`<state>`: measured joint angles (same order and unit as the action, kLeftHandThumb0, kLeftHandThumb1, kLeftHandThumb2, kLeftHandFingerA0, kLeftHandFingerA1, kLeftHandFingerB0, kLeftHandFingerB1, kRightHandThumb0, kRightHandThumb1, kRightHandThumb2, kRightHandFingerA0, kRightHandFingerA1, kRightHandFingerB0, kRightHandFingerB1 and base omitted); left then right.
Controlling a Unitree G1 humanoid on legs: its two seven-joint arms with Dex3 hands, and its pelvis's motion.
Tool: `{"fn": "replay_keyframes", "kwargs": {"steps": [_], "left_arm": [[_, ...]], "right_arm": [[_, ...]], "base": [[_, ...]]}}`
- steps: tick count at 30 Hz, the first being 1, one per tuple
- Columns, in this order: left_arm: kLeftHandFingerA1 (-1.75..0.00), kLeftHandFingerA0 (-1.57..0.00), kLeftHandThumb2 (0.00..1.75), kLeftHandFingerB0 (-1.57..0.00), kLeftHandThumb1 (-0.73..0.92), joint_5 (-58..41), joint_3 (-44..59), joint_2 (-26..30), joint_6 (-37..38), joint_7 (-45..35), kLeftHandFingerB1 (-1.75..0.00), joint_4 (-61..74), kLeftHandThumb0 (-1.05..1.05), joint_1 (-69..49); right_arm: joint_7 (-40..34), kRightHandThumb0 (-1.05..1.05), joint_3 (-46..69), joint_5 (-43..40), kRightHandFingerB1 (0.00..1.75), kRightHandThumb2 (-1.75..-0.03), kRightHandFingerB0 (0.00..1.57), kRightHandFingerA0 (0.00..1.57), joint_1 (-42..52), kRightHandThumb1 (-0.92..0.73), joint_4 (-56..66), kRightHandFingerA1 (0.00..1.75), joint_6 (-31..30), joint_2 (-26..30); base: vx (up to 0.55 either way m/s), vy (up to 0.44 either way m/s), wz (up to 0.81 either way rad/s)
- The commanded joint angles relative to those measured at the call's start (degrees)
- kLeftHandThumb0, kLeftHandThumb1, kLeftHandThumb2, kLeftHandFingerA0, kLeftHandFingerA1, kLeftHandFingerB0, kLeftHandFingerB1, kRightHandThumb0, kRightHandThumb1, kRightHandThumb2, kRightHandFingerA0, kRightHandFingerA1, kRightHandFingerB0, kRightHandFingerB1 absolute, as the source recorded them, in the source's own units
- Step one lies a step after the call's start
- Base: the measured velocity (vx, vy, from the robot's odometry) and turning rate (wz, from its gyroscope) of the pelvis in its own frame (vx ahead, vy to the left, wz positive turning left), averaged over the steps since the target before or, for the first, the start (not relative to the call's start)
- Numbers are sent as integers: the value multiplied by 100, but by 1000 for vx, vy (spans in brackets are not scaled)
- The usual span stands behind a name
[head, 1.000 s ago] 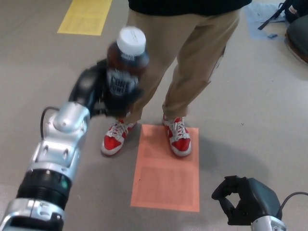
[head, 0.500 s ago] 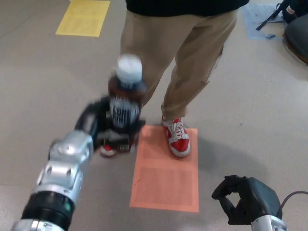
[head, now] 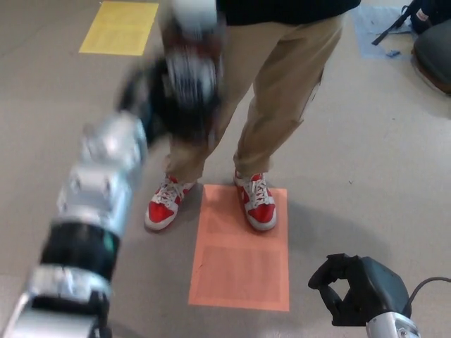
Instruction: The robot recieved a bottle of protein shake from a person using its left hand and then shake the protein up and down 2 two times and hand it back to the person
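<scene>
The black left hand point(head: 165, 105) is wrapped around the dark brown plastic protein shake bottle point(head: 192, 67), blurred, at 11 o'clock in view; its long axis stands near upright, white cap point(head: 194, 13) toward 12. The black right hand point(head: 352, 289), at 5 o'clock, curls closed on nothing.

A grey floor point(head: 366, 176) fills the view. An orange rectangular mat point(head: 239, 264) is laid on it in the lower middle, and a yellow rectangular mat point(head: 120, 27) is seen at the top left. A pair of red and white sneakers is worn: the left-hand sneaker point(head: 163, 204) is set just beside the orange mat, while the right-hand sneaker point(head: 256, 201) is placed on its upper edge. Tan trousers point(head: 289, 84) rise above them. A blue patch point(head: 384, 24) and dark objects point(head: 430, 35) are visible at the top right.
</scene>
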<state>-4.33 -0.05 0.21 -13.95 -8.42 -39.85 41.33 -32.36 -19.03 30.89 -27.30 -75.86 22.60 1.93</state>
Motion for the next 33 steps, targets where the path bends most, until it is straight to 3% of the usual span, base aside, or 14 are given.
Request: {"fn": "replay_keyframes", "kwargs": {"steps": [1,3,6,10,11,12,13,17,18,24,28,29,30,33], "left_arm": [[-95,-107,65,-71,85,-82,152,99,-213,75,-83,392,-26,341],[-105,-97,64,-75,85,-431,485,187,-398,22,-89,1009,-22,797],[-109,-96,64,-74,83,-422,492,125,-403,-103,-90,1311,-18,759],[-96,-107,65,-70,86,-75,137,60,-290,-225,-93,804,-18,409],[-86,-115,65,-73,85,17,35,33,-263,-196,-93,594,-21,292],[-86,-115,65,-73,85,134,-92,-1,-226,-159,-93,327,-21,147],[-87,-114,64,-73,85,170,-150,-17,-191,-120,-92,186,-24,114],[-91,-115,64,-75,85,102,-155,-48,-201,-38,-96,1,-24,403],[-91,-116,65,-76,86,107,-159,-45,-183,-26,-95,12,-24,465],[-88,-113,65,-73,86,69,-181,-75,-233,-83,-95,57,-24,670],[-89,-114,64,-78,83,46,-187,-135,-450,-3,-89,266,-26,681],[-92,-112,63,-77,82,13,-195,-134,-525,-68,-88,384,-24,661],[-91,-110,63,-80,82,-15,-188,-151,-588,-89,-87,473,-25,673],[-92,-109,64,-80,83,-45,-155,-204,-689,-51,-89,557,-25,777]], "right_arm": [[-3,-45,40,-58,85,-118,92,106,-76,-54,8,111,-50,48],[26,-42,41,-60,76,-116,96,102,-124,-50,7,109,-93,21],[5,-44,37,-53,84,-113,93,103,-133,-50,6,103,-91,12],[20,-43,34,-52,84,-112,93,102,-144,-49,4,102,-137,6],[15,-43,32,-53,72,-108,99,104,-123,-51,5,99,-115,0],[8,-43,31,-54,72,-108,99,104,-96,-51,7,99,-88,-8],[10,-44,28,-53,84,-113,93,104,-92,-50,10,104,-71,-5],[-17,-41,45,-62,74,-114,97,103,-92,-51,10,108,-18,25],[-21,-41,34,-48,83,-115,92,102,-92,-51,8,104,-17,31],[-73,-44,13,-21,84,-114,93,107,-26,-50,-6,112,-93,40],[-102,-45,-30,12,74,-108,98,103,121,-51,9,114,-21,52],[-125,-47,-36,11,85,-113,94,106,176,-49,6,111,29,45],[-124,-48,-42,6,76,-106,98,103,210,-51,3,112,45,40],[-46,-48,-42,-19,84,-112,93,105,220,-48,-6,110,13,30]], "base": [[0,0,7],[0,0,4],[0,0,0],[0,0,0],[0,0,0],[0,0,0],[0,0,0],[0,0,0],[0,0,0],[0,0,0],[0,0,0],[0,0,0],[0,0,0],[0,0,0]]}}
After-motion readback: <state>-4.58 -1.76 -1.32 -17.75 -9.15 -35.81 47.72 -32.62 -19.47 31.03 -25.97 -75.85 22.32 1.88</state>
